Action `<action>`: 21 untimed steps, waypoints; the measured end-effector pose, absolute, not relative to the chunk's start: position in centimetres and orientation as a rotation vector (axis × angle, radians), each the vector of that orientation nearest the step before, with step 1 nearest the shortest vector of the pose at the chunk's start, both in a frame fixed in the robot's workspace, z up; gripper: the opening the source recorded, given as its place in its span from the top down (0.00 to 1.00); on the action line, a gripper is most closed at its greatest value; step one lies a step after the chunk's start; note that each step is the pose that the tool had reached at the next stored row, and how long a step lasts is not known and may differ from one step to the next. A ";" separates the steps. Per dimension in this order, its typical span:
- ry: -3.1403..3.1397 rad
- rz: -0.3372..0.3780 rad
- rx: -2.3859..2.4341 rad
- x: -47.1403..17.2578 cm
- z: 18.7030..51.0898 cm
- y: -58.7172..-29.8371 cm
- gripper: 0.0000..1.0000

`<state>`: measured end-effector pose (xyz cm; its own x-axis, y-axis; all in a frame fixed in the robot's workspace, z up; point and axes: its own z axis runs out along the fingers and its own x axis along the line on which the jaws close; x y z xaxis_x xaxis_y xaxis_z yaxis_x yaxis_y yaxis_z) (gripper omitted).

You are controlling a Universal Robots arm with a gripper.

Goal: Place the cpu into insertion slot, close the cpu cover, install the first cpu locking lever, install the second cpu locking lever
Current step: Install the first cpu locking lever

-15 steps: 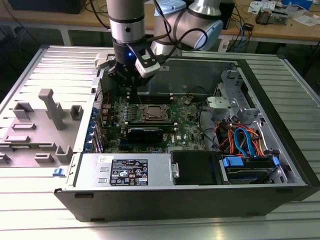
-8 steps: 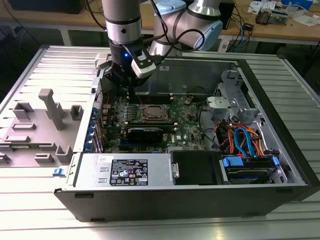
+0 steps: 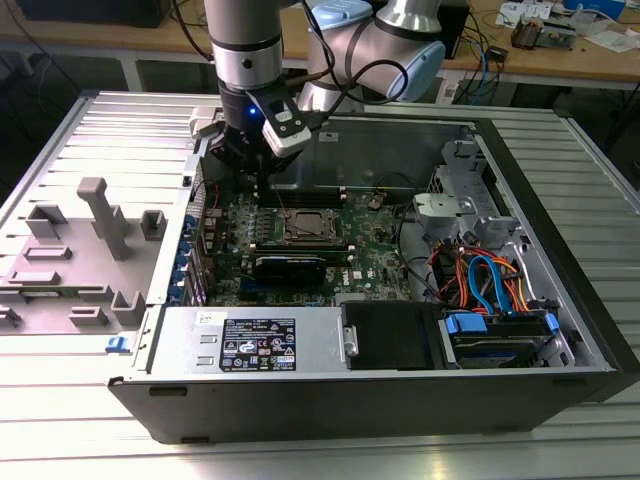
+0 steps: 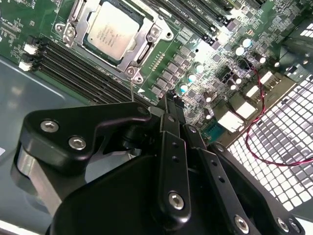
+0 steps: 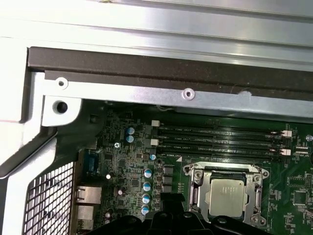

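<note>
In the exterior view, an open case [image 3: 350, 400] lying flat, with the arm [image 3: 245, 50] reaching down into it at eleven o'clock. Inside, the board [image 3: 375, 240]. Near its middle, the slot [image 3: 282, 228], with a black card [image 3: 288, 266] just beside it at six o'clock. Low over the board, the gripper [image 3: 243, 168], at ten o'clock from the slot and apart from it. Too far off here to read the jaws.

In the second wrist view, the gripper [image 4: 168, 100] up close: fingers [image 4: 172, 147] pressed together, nothing between them. Beyond the tips, the cover [image 4: 143, 48] down flat around the cpu [image 4: 111, 30], seated in the slot with its grey top showing through the cut-out. Here too, a red wire [image 4: 254, 122] over a vent grille [image 4: 293, 147].

In the first wrist view, the cpu [image 5: 225, 197] and cover [image 5: 255, 193] from the other side, plus a metal edge of the case [image 5: 171, 93], and memory slots [image 5: 220, 142] between that edge and the cpu.
</note>
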<state>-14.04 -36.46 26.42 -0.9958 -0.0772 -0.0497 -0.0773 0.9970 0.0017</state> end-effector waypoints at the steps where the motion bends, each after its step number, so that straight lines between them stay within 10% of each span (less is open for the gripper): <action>1: 3.090 0.006 -0.120 -14.0 26.4 -36.5 0.89; 21: 3.090 0.006 -0.120 -14.0 26.4 -35.2 0.89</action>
